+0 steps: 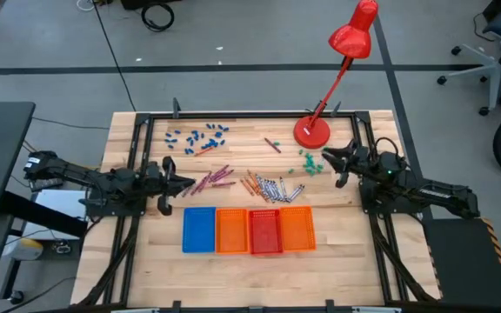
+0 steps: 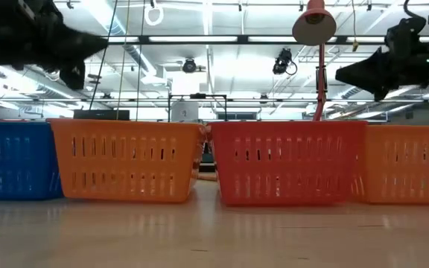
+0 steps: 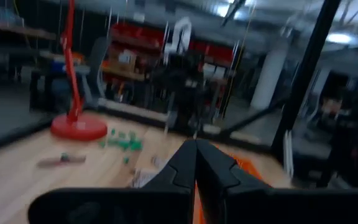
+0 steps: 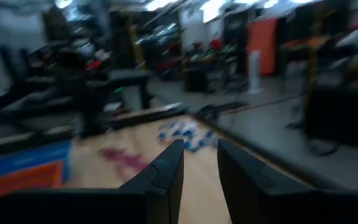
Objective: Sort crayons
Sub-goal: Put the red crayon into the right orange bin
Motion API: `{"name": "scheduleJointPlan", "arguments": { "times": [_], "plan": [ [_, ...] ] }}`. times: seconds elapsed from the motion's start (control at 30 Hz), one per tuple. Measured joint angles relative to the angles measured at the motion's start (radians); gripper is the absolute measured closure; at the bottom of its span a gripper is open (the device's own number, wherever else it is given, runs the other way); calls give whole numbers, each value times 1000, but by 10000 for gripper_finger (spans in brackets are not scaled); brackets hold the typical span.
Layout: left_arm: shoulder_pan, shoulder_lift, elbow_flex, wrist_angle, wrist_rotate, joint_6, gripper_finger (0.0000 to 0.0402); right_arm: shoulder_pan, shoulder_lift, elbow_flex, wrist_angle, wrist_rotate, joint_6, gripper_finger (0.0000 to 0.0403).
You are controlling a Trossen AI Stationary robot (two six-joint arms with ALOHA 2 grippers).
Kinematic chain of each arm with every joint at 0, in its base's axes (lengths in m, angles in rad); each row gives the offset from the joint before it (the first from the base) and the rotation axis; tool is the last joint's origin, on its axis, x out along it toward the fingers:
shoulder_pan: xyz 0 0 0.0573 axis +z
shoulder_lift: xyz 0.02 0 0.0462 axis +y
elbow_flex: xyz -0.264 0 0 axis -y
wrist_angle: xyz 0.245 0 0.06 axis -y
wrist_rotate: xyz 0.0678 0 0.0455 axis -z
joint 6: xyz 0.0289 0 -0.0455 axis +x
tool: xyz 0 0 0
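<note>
The crayons lie loose on the table's middle, behind the trays: a magenta-purple heap (image 1: 211, 180), orange ones (image 1: 252, 184) and silvery grey ones (image 1: 281, 189). One more lies alone (image 1: 272, 144) farther back. My left gripper (image 1: 185, 183) hovers at the left end of the magenta heap, fingers shut (image 3: 196, 149). A thin orange strip (image 3: 194, 202) shows between them; I cannot tell what it is. My right gripper (image 1: 327, 158) is open and empty (image 4: 201, 152), raised beside the green bits (image 1: 310, 163). The low view shows both grippers well above the table (image 2: 73, 52) (image 2: 363, 74).
Four small trays stand in a row near the front: blue (image 1: 199, 229), orange (image 1: 231, 230), red (image 1: 264, 231), orange (image 1: 297, 228). Stubby blue bits (image 1: 200, 135) lie at the back left. A red desk lamp's base (image 1: 311, 132) stands at the back right.
</note>
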Motion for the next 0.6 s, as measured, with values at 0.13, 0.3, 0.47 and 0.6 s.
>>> {"name": "scheduleJointPlan", "arguments": {
  "times": [0.13, 0.3, 0.47, 0.6],
  "plan": [
    [0, -1, 0, 160, -1, 118, 388, 0, 0, 0, 82, 77, 6, 300],
    [0, -1, 0, 265, -2, 269, 388, 0, 0, 0, 151, 81, 40, 300],
    [0, 0, 0, 263, -2, 384, 388, 0, 0, 0, 235, 99, 85, 300],
    [0, 0, 0, 235, -2, 375, 388, 0, 0, 0, 271, 102, 92, 300]
  ]
}}
